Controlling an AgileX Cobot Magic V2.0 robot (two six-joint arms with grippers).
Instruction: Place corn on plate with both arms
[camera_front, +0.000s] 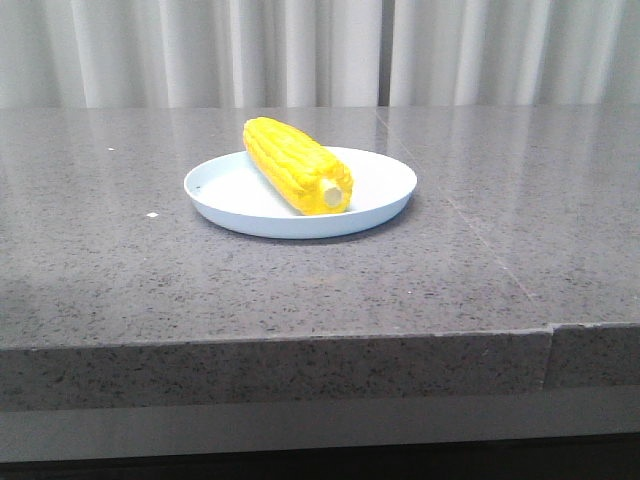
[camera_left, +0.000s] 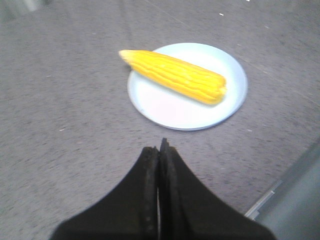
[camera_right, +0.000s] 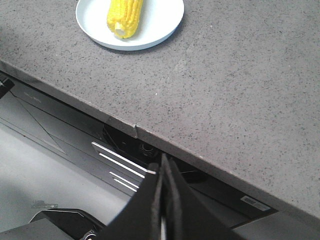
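Bright yellow corn cob lies on the pale blue-white round plate, tip overhanging the rim; grey speckled stone desk beneath. Left tool pressed together, right tool likewise, both empty and missing from the front view.

Grey speckled stone table, pale plate directly on it

Front view low across table, both wrists overlooking plate
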